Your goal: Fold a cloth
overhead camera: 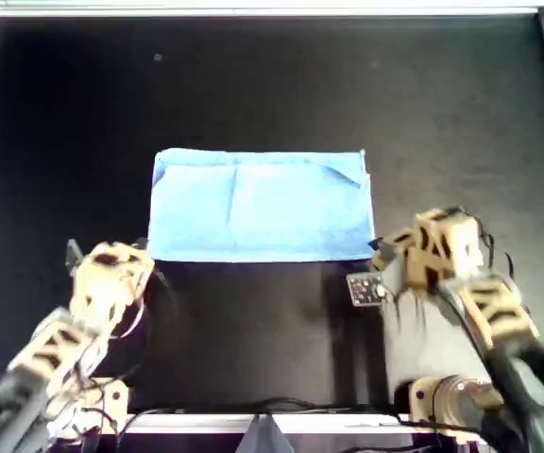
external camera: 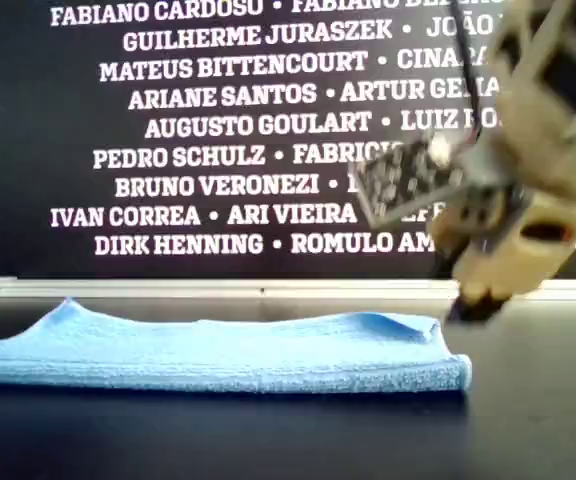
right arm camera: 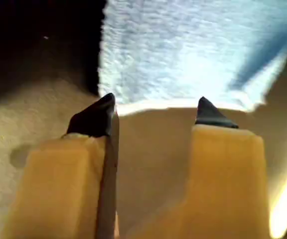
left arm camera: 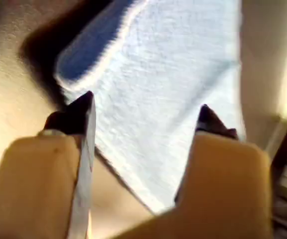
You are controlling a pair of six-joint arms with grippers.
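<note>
Left end effector (left arm camera: 146, 112): jaws spread wide, nothing between them; it hangs just off one near corner of the cloth (left arm camera: 168, 94), which fills the space ahead of and past the fingertips. In the overhead view this end effector (overhead camera: 140, 253) sits at the cloth's lower-left corner, close beside it; contact cannot be judged.

Right end effector (right arm camera: 156, 109): jaws also wide apart and empty, tips just short of the cloth (right arm camera: 193, 50) edge, with bare counter showing between the tips. In the overhead view it (overhead camera: 382, 251) is at the cloth's lower-right corner. The exterior view shows an end effector (external camera: 478, 305) just beyond the cloth's end on that view's right, tip low near the surface.

Cloth (overhead camera: 260, 206): light blue, matte, terry-like texture. It lies flat as a wide rectangle, folded in layers, with a doubled edge visible at the end in the exterior view (external camera: 218, 352) and faint creases across the top face. One upper corner is slightly turned over.

Counter (overhead camera: 253, 85): black, with a pale frame around it. The cloth lies ahead of both end effectors, between them.
</note>
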